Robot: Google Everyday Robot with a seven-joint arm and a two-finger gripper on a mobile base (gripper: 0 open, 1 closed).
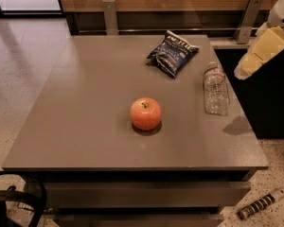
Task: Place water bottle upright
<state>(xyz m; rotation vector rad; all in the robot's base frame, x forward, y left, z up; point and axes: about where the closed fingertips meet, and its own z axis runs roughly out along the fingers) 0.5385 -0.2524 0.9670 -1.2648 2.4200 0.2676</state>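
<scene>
The water bottle (215, 90) is a small clear ribbed bottle with a white cap. It appears to lie on its side near the right edge of the grey table (85, 117), cap toward the back. My gripper (248, 65), pale yellow, hangs in the air above and to the right of the bottle, past the table's right edge. It is apart from the bottle and holds nothing that I can see.
A red apple (145, 113) sits near the table's middle, left of the bottle. A dark blue chip bag (173, 53) lies at the back. A dark cabinet (270, 93) stands right of the table. A striped tube (260, 204) lies on the floor.
</scene>
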